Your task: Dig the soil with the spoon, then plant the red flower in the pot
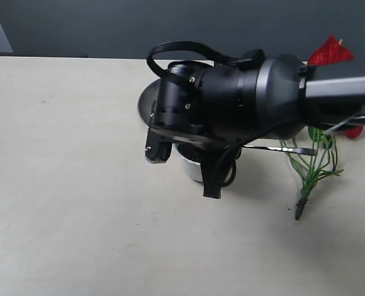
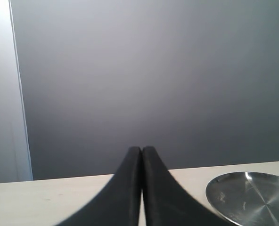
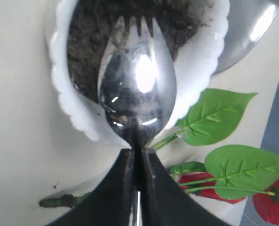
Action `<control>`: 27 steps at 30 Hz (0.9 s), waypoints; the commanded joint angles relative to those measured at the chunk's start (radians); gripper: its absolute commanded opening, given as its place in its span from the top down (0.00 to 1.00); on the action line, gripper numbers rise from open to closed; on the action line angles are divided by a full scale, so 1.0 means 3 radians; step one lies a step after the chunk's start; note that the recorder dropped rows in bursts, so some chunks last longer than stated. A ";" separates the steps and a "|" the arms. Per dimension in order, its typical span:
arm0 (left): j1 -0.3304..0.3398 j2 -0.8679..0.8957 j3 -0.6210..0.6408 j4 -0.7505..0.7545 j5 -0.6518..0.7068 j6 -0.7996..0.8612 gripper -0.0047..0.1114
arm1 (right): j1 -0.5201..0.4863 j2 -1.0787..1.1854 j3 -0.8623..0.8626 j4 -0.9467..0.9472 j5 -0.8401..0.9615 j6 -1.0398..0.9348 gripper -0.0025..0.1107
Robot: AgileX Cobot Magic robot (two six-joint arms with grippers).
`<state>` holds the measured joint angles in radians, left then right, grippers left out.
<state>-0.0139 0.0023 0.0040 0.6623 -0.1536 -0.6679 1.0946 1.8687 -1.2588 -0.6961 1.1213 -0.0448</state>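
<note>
My right gripper [image 3: 140, 153] is shut on the neck of the silver spoon [image 3: 137, 89]. The spoon's notched bowl hangs just above the dark soil [image 3: 87, 42] inside the white scalloped pot [image 3: 64, 99], and it carries no soil. The red flower [image 3: 274, 202] lies on the table beside the pot, with green leaves [image 3: 215, 115]. In the exterior view the right arm's black wrist [image 1: 232, 98] covers most of the pot [image 1: 192, 165], and the flower [image 1: 330, 52] lies to the right. My left gripper [image 2: 142, 157] is shut on nothing, pointing at the back wall.
A round steel plate [image 1: 147, 102] sits just behind the pot, and also shows as the steel plate [image 2: 252, 197] in the left wrist view. The flower's thin green stalks [image 1: 315, 163] spread over the table right of the pot. A dark wall [image 1: 77, 24] backs the table.
</note>
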 commanded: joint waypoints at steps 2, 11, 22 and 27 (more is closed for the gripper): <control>-0.0025 -0.0008 -0.0013 -0.0010 -0.0008 -0.0007 0.96 | -0.0113 0.0078 0.0005 0.0029 -0.0070 0.0276 0.98; -0.0025 -0.0008 -0.0013 -0.0010 -0.0008 -0.0007 0.96 | -0.0129 -0.0532 0.0005 -0.0439 -0.0435 0.0799 0.98; -0.0025 -0.0008 -0.0013 -0.0010 -0.0008 -0.0007 0.96 | -0.1226 -0.0116 -0.0559 0.0104 -0.1838 0.0699 0.98; -0.0025 -0.0008 -0.0013 -0.0010 -0.0015 -0.0007 0.96 | -0.1355 0.0372 -0.0894 0.0182 -0.1838 0.0498 0.98</control>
<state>-0.0139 0.0023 0.0040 0.6623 -0.1536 -0.6679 0.6992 1.9191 -1.4864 -0.6653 0.5872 0.1453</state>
